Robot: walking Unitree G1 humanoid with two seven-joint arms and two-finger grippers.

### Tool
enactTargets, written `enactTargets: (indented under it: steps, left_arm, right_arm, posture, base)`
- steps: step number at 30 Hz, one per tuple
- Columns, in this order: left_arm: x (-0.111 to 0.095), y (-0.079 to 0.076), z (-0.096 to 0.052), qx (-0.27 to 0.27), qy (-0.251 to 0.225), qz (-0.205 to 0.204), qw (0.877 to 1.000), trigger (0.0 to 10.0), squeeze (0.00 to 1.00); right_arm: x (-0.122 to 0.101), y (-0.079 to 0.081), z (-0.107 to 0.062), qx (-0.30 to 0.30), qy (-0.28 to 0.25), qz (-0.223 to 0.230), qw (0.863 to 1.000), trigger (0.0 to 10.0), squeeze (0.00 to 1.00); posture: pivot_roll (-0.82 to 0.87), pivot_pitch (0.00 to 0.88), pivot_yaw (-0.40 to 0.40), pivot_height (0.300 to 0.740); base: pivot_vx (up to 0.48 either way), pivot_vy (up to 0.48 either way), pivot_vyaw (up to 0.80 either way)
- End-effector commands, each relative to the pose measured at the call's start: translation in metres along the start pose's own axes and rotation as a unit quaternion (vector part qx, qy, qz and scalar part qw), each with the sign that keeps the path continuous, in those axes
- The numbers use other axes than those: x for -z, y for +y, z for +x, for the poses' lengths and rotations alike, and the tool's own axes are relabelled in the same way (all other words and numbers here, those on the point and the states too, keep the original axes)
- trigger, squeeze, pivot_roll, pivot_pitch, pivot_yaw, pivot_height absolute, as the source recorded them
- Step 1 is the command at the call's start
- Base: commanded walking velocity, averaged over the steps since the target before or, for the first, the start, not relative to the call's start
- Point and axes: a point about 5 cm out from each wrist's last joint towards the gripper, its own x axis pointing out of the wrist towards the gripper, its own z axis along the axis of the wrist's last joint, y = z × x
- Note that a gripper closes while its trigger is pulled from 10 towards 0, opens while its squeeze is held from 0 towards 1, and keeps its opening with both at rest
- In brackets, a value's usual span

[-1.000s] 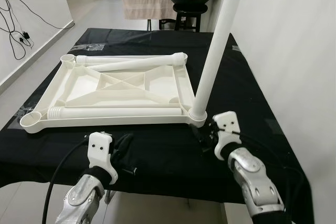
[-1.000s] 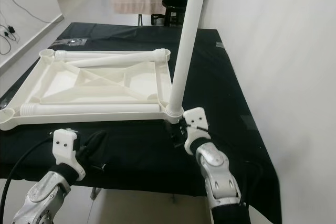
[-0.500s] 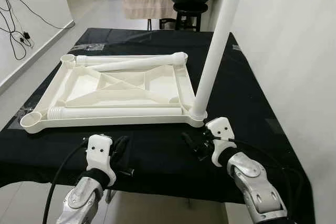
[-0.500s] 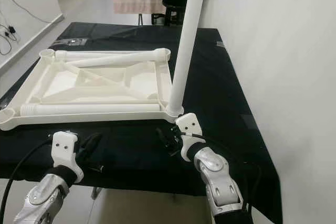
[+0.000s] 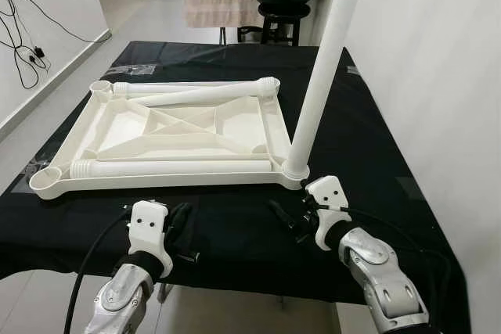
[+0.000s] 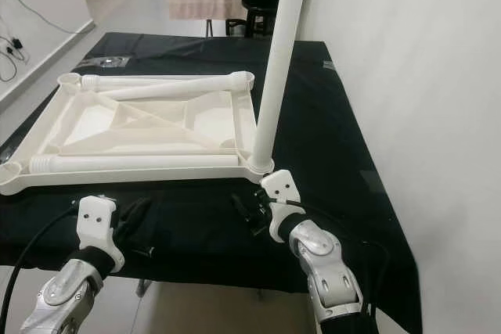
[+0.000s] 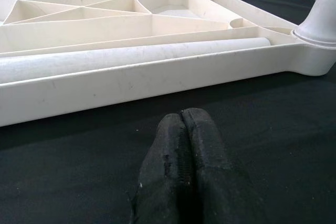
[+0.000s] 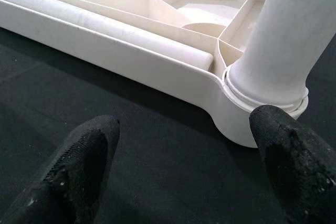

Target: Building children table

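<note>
Beside the upright leg [image 5: 325, 68], your right gripper [image 5: 288, 220] gapes wide (left gripper [image 7: 181, 124] pinched empty); grasp a loose leg [image 5: 168, 167] squarely.

We see a tabletop [image 5: 235, 232] draped in black cloth, standing close beside a white wall on our right. On it lies a white plastic children's table frame [image 5: 168, 142] turned upside down, with three loose white leg tubes [image 5: 196, 93] resting across its ribbed underside and one leg [image 5: 317, 91] standing upright in its near right corner socket. The frame sits toward the left and far part of the tabletop, leaving bare black cloth along the near edge.
</note>
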Motion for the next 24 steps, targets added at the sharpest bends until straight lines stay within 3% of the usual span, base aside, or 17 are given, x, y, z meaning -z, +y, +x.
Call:
enactTargets:
  steps: [1,24]
  left_arm:
    - [0.0006,-0.0010,-0.0012,0.002,0.006,0.003,1.000,10.0,0.00]
    - [0.0007,-0.0013,-0.0013,0.003,0.007,0.003,1.000,10.0,0.00]
  right_arm:
    - [0.0016,0.0014,-0.0012,-0.007,0.007,0.002,1.000,10.0,0.00]
    - [0.0016,0.0014,-0.0010,-0.011,0.009,0.006,1.000,10.0,0.00]
  posture:
    - [0.02,0.055,-0.016,0.740]
    - [0.02,0.056,-0.017,0.740]
  base:
    - [0.000,0.000,0.00]
    - [0.000,0.000,0.00]
